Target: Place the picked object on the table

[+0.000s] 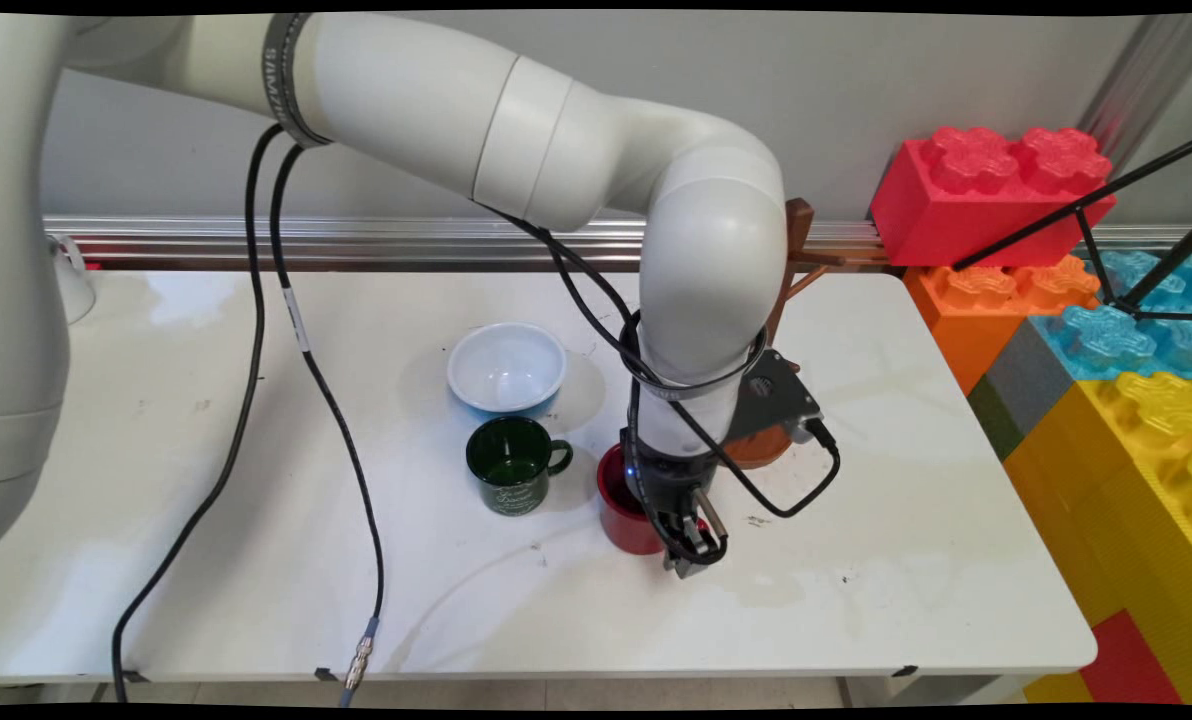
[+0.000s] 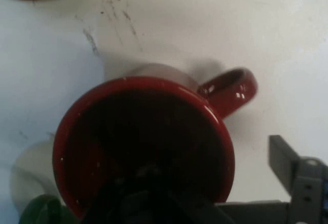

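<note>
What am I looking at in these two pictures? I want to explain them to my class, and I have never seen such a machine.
It is a white robot arm ending in a black gripper, a two-fingered claw. The main view comes from a fixed camera above the white table. The hand view comes from a camera on the hand, looking down along the gripper.

On the table stand a red mug, a green mug, a white bowl and, half hidden behind the arm, a wooden mug stand. Big toy bricks are stacked to the right.

The gripper is down at the red mug, which fills the hand view. It is open and does not grip the mug.
</note>
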### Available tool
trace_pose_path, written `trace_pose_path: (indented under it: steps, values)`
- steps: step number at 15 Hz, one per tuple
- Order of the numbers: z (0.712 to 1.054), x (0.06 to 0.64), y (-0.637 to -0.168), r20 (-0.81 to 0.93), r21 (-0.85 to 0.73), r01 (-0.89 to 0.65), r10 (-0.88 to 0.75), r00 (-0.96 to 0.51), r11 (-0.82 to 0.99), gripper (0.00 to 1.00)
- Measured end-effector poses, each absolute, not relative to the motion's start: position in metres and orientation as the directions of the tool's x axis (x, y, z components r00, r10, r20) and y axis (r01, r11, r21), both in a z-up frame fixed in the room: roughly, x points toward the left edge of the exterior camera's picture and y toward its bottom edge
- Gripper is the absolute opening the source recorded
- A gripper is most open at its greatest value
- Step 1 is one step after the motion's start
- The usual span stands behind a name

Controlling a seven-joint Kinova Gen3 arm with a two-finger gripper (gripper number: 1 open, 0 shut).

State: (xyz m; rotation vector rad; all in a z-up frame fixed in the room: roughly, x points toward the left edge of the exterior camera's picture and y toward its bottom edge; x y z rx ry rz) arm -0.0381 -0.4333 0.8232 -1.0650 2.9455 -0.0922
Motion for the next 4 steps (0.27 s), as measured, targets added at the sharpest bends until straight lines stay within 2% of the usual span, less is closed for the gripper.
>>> trace_pose_path:
  steps: [4]
  values:
    - [0.8225,-0.0367,-0.4356,0.04,-0.053,-0.64,-0.639,-0.769,0.767,1.0]
